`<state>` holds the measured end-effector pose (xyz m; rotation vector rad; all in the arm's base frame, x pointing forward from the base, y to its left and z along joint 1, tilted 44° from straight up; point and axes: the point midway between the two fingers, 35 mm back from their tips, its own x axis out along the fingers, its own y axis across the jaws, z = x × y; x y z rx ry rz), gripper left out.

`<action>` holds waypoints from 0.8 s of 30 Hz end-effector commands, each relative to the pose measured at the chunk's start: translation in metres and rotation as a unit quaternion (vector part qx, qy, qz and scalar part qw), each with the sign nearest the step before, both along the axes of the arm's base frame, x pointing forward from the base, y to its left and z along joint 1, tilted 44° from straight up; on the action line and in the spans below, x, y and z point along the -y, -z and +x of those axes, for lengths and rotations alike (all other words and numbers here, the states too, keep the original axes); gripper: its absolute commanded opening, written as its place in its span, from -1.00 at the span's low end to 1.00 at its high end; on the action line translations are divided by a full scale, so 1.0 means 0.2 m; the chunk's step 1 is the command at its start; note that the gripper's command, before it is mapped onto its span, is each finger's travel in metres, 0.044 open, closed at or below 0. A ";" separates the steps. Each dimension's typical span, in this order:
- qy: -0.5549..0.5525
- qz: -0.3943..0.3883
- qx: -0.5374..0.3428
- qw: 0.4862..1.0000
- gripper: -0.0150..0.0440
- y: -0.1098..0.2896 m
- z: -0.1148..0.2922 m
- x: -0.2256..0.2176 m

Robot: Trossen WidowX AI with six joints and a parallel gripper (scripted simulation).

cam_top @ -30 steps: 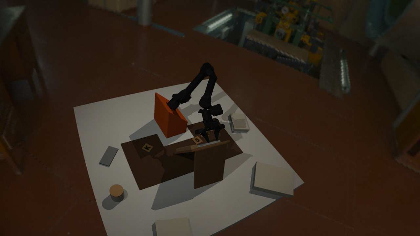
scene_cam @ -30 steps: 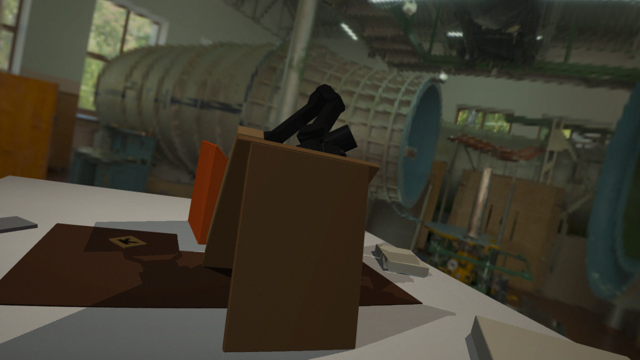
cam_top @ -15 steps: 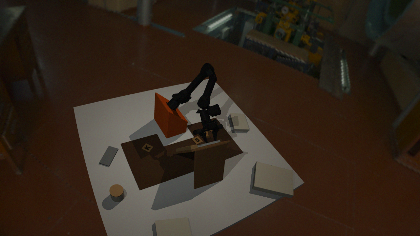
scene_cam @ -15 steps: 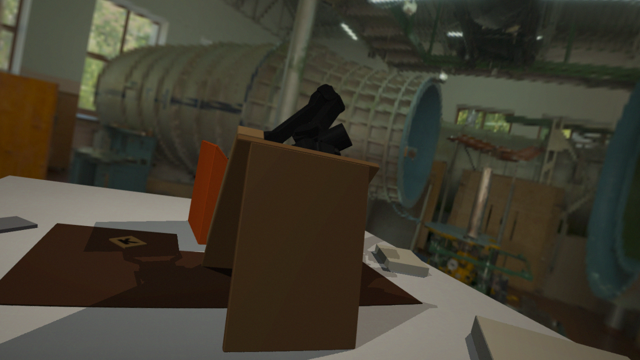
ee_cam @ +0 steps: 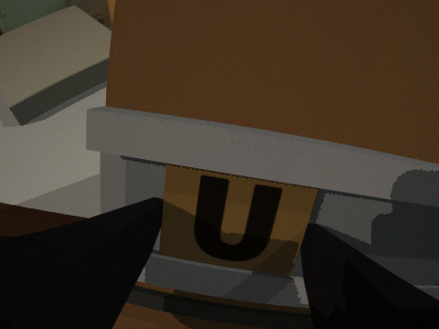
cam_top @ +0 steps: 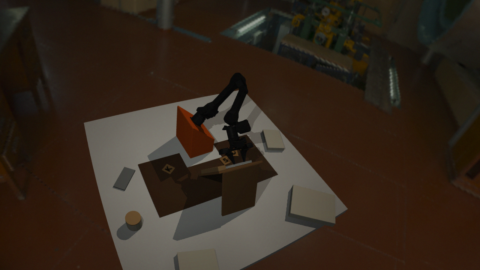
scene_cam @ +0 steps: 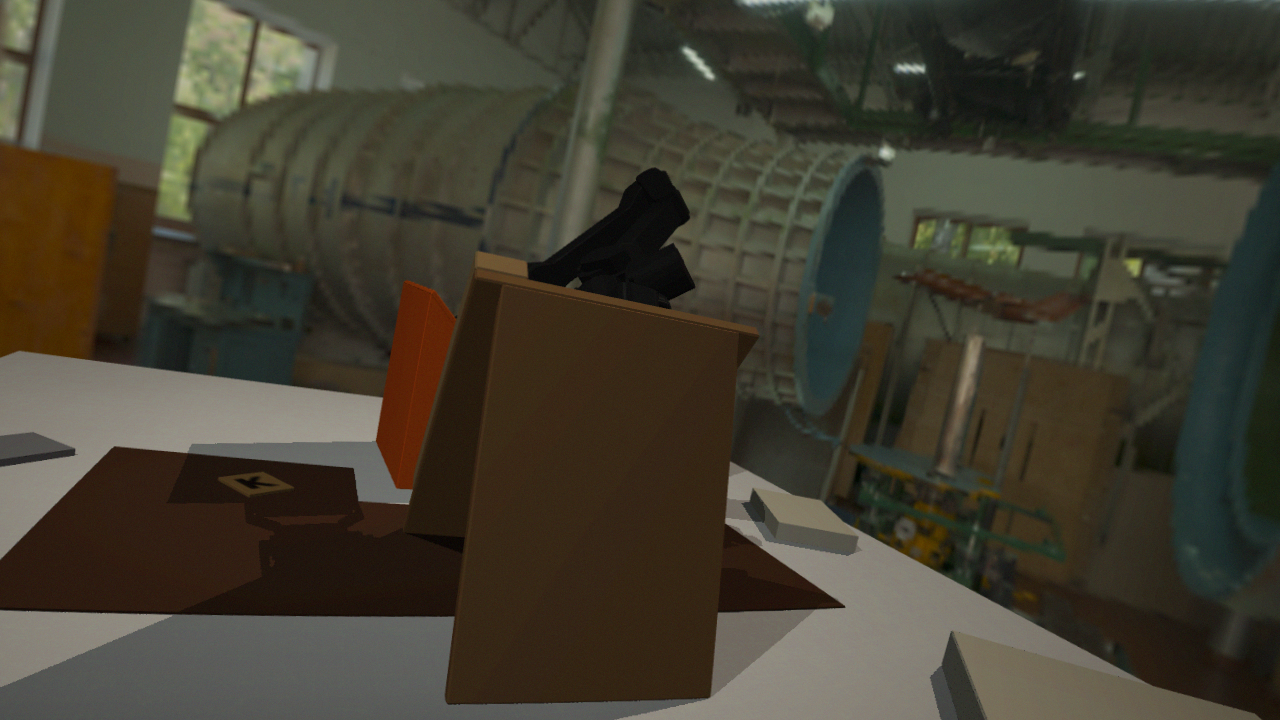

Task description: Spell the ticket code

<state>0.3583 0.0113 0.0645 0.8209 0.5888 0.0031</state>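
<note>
My gripper [cam_top: 238, 162] [ee_cam: 233, 222] is shut on the U tile [ee_cam: 183, 210], one finger at each side. The tile sits between the lips of the grey rail [ee_cam: 238, 137] [cam_top: 249, 162], a little in from the rail end at the left of the wrist view. The channel to its right shows no tile. The rail is on the brown board [cam_top: 239, 191] [scene_cam: 599, 492] [ee_cam: 274, 59], which hides the fingers in the exterior view. The K tile [cam_top: 168, 168] [scene_cam: 256, 483] and 5 tile [cam_top: 225, 160] lie on the mat. Another tile [cam_top: 235, 153] is partly hidden. I see no readable ticket.
A dark brown mat [cam_top: 167, 204] [scene_cam: 107, 564] lies under the board. An orange wedge [cam_top: 184, 137] [scene_cam: 416, 394] stands behind. Pale blocks [cam_top: 273, 139] [cam_top: 312, 203] [scene_cam: 805, 519] [ee_cam: 55, 50] lie around it. A round cylinder [cam_top: 133, 218] and grey slab [cam_top: 124, 178] [scene_cam: 31, 446] are at the left.
</note>
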 end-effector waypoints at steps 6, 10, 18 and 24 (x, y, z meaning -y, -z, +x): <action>-0.004 0.000 -0.003 1.000 -0.49 0.03 -0.02 0.02; -0.004 0.000 -0.003 1.000 -0.49 0.04 -0.02 0.03; -0.004 -0.001 -0.003 1.000 -0.49 0.06 -0.02 0.05; -0.004 -0.001 -0.003 1.000 -0.49 0.08 -0.03 0.06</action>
